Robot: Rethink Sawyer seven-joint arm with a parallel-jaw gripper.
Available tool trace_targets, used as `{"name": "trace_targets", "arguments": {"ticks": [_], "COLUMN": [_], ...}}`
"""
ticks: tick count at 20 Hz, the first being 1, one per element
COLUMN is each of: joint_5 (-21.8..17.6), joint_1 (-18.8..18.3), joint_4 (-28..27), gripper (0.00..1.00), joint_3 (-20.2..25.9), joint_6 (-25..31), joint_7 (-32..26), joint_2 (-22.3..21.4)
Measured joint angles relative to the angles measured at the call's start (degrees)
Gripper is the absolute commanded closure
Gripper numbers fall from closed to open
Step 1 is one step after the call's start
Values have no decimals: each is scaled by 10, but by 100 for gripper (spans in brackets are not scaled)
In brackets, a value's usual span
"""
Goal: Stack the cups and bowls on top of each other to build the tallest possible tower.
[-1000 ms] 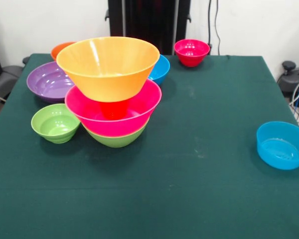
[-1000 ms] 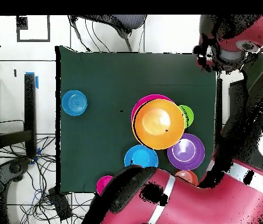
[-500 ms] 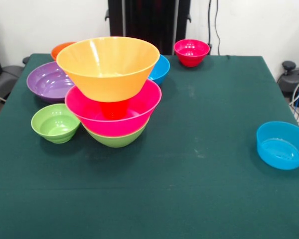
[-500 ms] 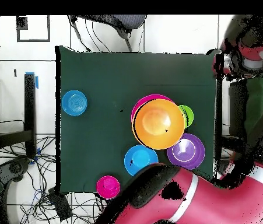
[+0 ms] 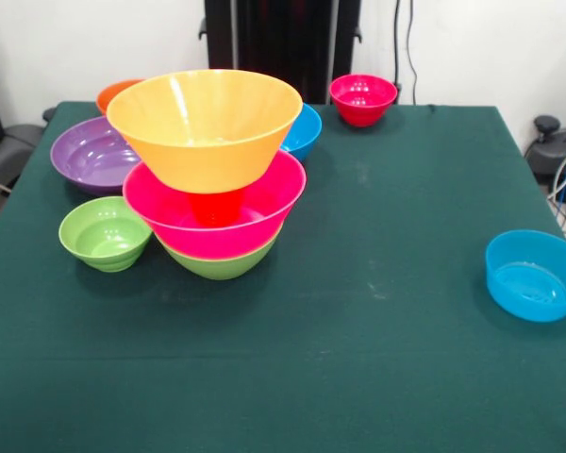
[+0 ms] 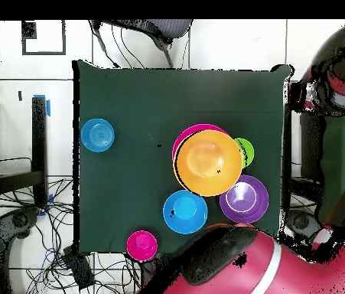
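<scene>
The tower stands left of centre. A green bowl [image 5: 219, 262] is lowest, with a large pink bowl [image 5: 214, 219] in it. A red cup [image 5: 215, 204] shows above the pink bowl's front rim. A large orange bowl [image 5: 205, 123] sits on top, also seen from above as the orange bowl [image 6: 208, 161]. Loose bowls around it are a small green bowl [image 5: 105, 233], a purple bowl [image 5: 92, 154], a small orange bowl [image 5: 118, 92], a blue bowl [image 5: 302, 130] and a red bowl [image 5: 362, 99]. Another blue bowl [image 5: 534, 274] sits far right. My gripper [image 6: 307, 93] hangs off the table's side, away from every bowl.
The red arm [image 6: 267, 268] covers the table's edge beside the purple bowl [image 6: 244, 199] and the blue bowl [image 6: 185, 211]. A chair [image 6: 160, 31] stands past the far table edge, and cables lie on the floor beside the table.
In the overhead view the arm has swung further away from the table, uncovering the red bowl and covering the small orange one. No bowl has moved.
</scene>
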Motion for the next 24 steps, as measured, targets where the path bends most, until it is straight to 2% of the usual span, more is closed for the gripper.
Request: {"name": "trace_targets", "arguments": {"ticks": [5, 24], "joint_5": [5, 6], "joint_1": [-18, -122], "joint_4": [83, 384], "gripper": [0, 0], "joint_3": [8, 69], "joint_6": [-28, -41], "joint_7": [0, 0], "joint_2": [-33, -166]}}
